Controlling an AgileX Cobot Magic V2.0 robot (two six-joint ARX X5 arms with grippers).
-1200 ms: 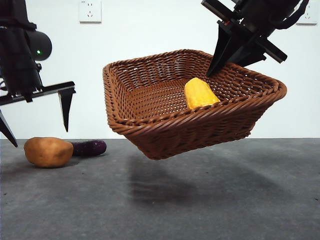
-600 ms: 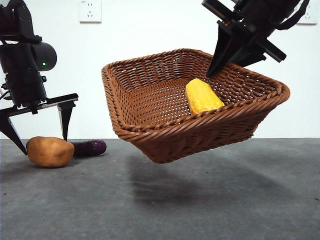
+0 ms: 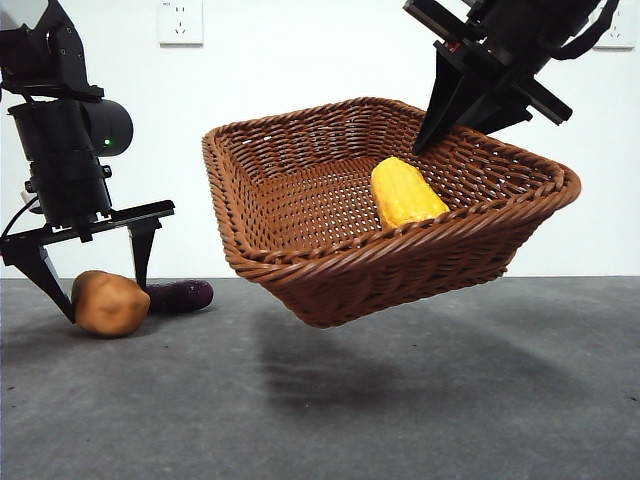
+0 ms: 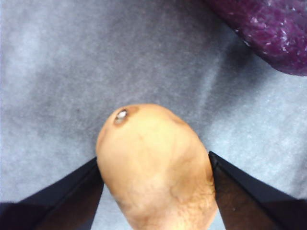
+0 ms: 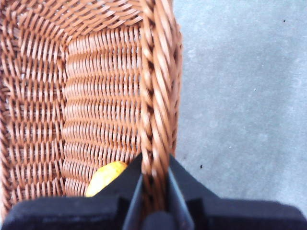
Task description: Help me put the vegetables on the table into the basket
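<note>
Both arms are black; the left arm [image 3: 65,150] has a small green light and tapered jaws.

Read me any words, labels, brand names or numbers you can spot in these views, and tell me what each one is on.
There is no readable text in any view.
The potato, eggplant, yellow vegetable and basket carry no label.
The left gripper and right gripper show no markings.
The wall outlet has only socket holes.
</note>
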